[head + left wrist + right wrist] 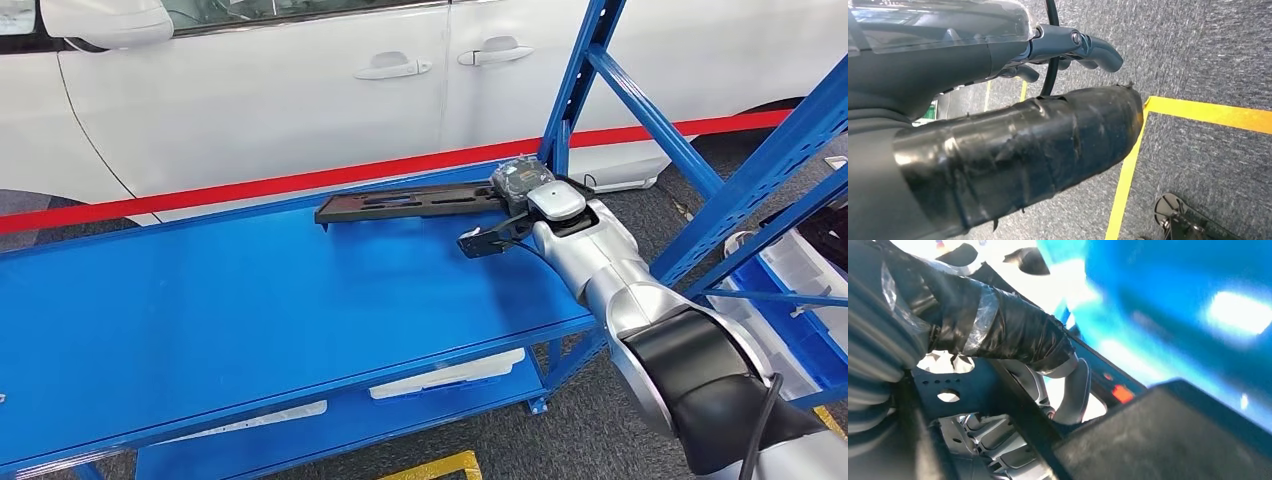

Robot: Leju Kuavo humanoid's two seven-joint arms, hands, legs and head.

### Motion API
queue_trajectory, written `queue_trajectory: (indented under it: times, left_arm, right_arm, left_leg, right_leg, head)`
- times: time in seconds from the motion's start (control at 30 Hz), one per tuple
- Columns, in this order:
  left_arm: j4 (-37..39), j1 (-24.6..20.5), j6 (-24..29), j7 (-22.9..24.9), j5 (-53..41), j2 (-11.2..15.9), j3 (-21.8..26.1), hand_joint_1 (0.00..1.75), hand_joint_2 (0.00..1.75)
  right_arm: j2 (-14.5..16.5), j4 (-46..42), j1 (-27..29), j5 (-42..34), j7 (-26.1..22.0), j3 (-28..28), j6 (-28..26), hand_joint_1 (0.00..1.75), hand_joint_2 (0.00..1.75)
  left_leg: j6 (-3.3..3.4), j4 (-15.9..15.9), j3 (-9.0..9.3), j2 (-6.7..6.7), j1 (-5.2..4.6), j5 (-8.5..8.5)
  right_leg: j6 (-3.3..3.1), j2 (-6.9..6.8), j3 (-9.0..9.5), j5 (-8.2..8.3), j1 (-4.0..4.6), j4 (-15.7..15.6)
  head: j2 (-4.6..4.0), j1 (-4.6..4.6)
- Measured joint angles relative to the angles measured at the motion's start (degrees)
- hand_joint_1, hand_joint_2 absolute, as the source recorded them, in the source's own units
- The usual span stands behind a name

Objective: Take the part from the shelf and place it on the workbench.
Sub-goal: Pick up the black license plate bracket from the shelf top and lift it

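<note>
Black and flat, the part [410, 203] was held up over the blue shelf [250, 300] near its back edge, a long narrow panel with cut-outs along its length, running from mid-shelf toward the blue upright [580, 80] at the right. The right hand [520, 185] sat at the part's right-hand end, and in the right wrist view its fingers [1073, 390] were curled round a dark edge of the part [1013, 400], so it appeared to have hold of that end, though how firm the hold was I could not tell. The left hand [1068, 47] hung over the grey carpet [1208, 50] by a yellow floor line [1128, 175], fingers loosely curled with nothing in them.

Judging by its look, the part was moulded plastic: stiff enough to keep its shape, fairly light, probably smooth and a little slippery. Being long and held at one end, it would likely lever downward at the free end and twist in the hand when carried. A hold nearer the middle, or a tight wrap across a solid rib between cut-outs, would probably serve better. The thin bridges between openings looked the likeliest spots to crack if knocked against the upright
</note>
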Motion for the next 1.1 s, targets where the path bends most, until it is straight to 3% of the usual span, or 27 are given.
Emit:
queue_trajectory:
  times: [0.37,0.57,0.7,0.97,1.07,1.1]
  left_arm:
    - [0.00,0.01,0.60,0.07,0.96,-0.42,0.11,0.00,0.00]
    - [0.00,-0.10,2.12,-0.07,2.37,-0.63,0.51,0.00,0.00]
    - [0.00,0.02,2.79,-1.04,2.38,-0.70,0.54,0.00,1.75]
    - [-0.16,0.37,3.89,-9.08,-1.88,-0.68,-1.44,0.00,1.75]
    - [-0.20,0.46,3.31,-11.23,-2.06,-0.62,-2.77,0.00,0.44]
    - [-0.21,0.47,2.34,-11.33,-1.20,-0.58,-2.86,0.00,0.44]
  right_arm:
    - [2.07,-2.92,0.79,0.34,-1.90,0.00,-4.76,1.75,1.75]
    - [3.62,-12.37,4.39,2.76,-1.95,0.03,-7.81,1.75,1.75]
    - [3.47,-25.28,7.12,3.03,-1.37,0.37,-5.22,1.75,1.75]
    - [-1.12,-46.92,9.12,1.20,-0.29,1.40,-0.92,1.75,1.75]
    - [-3.53,-52.46,10.19,0.19,0.19,1.45,-0.33,1.75,1.75]
    - [-3.98,-53.66,10.15,-0.36,-0.10,1.46,-0.05,1.75,1.75]
  left_leg:
    - [0.01,0.00,-0.04,-0.08,0.00,0.00]
    - [0.01,0.00,-0.04,0.04,0.00,-0.02]
    - [0.01,0.00,-0.10,0.02,0.00,-0.02]
    - [0.01,0.00,-0.13,-0.05,-0.01,-0.03]
    - [0.02,0.00,-0.15,-0.11,-0.05,-0.03]
    - [0.03,0.00,-0.15,-0.10,-0.06,-0.04]
  right_leg:
    - [0.00,-0.11,-0.03,-0.01,0.02,0.00]
    - [0.00,0.02,-0.09,-0.01,0.02,0.00]
    - [0.00,-0.01,-0.17,-0.02,0.01,0.00]
    - [0.00,-0.08,-0.14,-0.03,-0.02,-0.05]
    - [0.01,-0.13,-0.11,-0.02,-0.06,-0.06]
    - [0.03,-0.09,-0.11,-0.01,-0.08,-0.06]
  head:
    - [0.00,0.01]
    - [0.00,0.00]
    - [0.00,0.00]
    - [0.00,0.01]
    - [0.00,0.00]
    - [0.00,0.00]
